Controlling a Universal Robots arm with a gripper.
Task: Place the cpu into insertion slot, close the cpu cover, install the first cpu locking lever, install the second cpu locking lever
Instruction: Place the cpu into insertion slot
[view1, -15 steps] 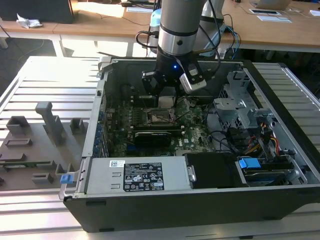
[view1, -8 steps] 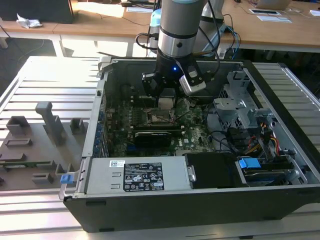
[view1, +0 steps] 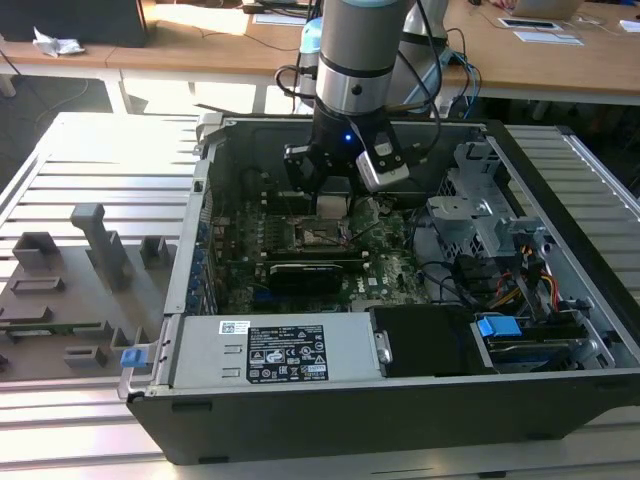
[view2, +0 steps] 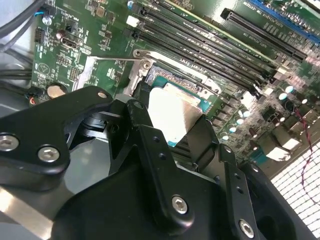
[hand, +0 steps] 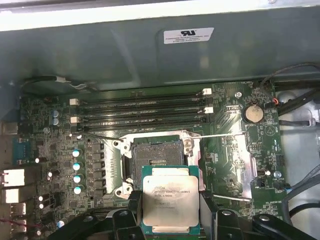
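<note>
Over the motherboard (hand: 225, 120): the hand (hand: 171, 222) hangs inside the open computer case (view1: 300, 420), which sits on the slatted bench (view1: 90, 150).
Hand: two black fingers (hand: 135, 205) pinch the cpu (hand: 169, 197) by opposite edges.
Cpu: silvery top up, held level, near the insertion slot (hand: 156, 152), not seated in it.
Insertion slot: dark pin grid uncovered, between the cpu and the long memory slots (hand: 145, 107).
Locking levers (hand: 220, 135): thin wire arms stretched out to either side of the slot's frame.

In the first wrist view we counted one cpu (hand: 169, 202), one insertion slot (hand: 156, 152), four memory slots (hand: 142, 104) and one coin battery (hand: 253, 113); in the exterior view, one computer case (view1: 350, 420) and one robot arm (view1: 355, 60).
</note>
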